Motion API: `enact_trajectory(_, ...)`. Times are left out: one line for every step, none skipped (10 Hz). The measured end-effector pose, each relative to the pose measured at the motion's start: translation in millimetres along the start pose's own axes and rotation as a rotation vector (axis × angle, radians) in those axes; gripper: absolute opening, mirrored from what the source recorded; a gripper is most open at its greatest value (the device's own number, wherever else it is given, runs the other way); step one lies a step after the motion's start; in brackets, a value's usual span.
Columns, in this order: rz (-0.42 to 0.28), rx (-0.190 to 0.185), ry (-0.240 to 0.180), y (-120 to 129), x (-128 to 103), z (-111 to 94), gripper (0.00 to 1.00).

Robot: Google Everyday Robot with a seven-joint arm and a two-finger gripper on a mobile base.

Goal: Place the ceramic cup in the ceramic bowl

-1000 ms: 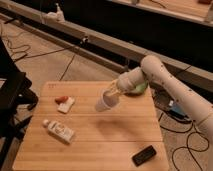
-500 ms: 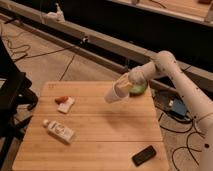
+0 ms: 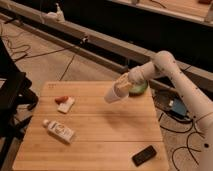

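end effector (image 3: pixel 123 85) grips the ceramic cup (image 3: pixel 113 94), tilted, in the air over the desk's far right part | ceramic bowl (image 3: pixel 140 89) on the far right corner, just behind the cup | desk (image 3: pixel 100 145): pale wood planks, 1 white tube (image 3: pixel 59 131), 1 black phone (image 3: pixel 144 155) | floor: brownish, cables (image 3: pixel 30 50), black chair (image 3: pixel 12 95) beside the desk

The table (image 3: pixel 110 137) is pale wood, matt, with planked grain; the cup (image 3: pixel 113 95), clasped tilted in the gripper (image 3: pixel 123 85) above the table's far right side, looks like smooth white ceramic; the bowl (image 3: pixel 140 89) just behind is green glaze; the arm (image 3: pixel 181 86) is smooth off-white casing; the phone (image 3: pixel 144 155) is dark, faintly shiny; the tube (image 3: pixel 59 131) looks like white plastic.
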Motion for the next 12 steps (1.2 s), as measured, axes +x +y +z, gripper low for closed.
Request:
enact_trajectory(0.013, 0.075, 0.02, -20.3, 7.1, -11.4, 0.0)
enact_trajectory(0.025, 0.133, 0.037, -36.0, 13.3, -21.7, 0.0)
enact_trajectory(0.04, 0.205, 0.059, -54.6, 20.3, -35.9, 0.0)
enact_trajectory(0.057, 0.266, 0.077, -69.4, 26.9, -48.9, 0.0)
enact_trajectory(0.078, 0.325, 0.098, -82.4, 34.7, -62.0, 0.0)
enact_trajectory(0.1, 0.368, 0.116, -90.7, 43.3, -71.4, 0.0)
enact_trajectory(0.131, 0.415, 0.136, -98.1, 55.6, -82.2, 0.0)
enact_trajectory(0.159, 0.445, 0.148, -101.4, 66.9, -88.0, 0.0)
enact_trajectory(0.186, 0.47, 0.162, -103.4, 78.3, -93.5, 0.0)
enact_trajectory(0.211, 0.489, 0.175, -104.3, 88.9, -97.8, 0.0)
enact_trajectory(0.237, 0.506, 0.196, -105.5, 101.1, -102.2, 0.0)
enact_trajectory(0.261, 0.521, 0.214, -107.2, 111.4, -106.0, 0.0)
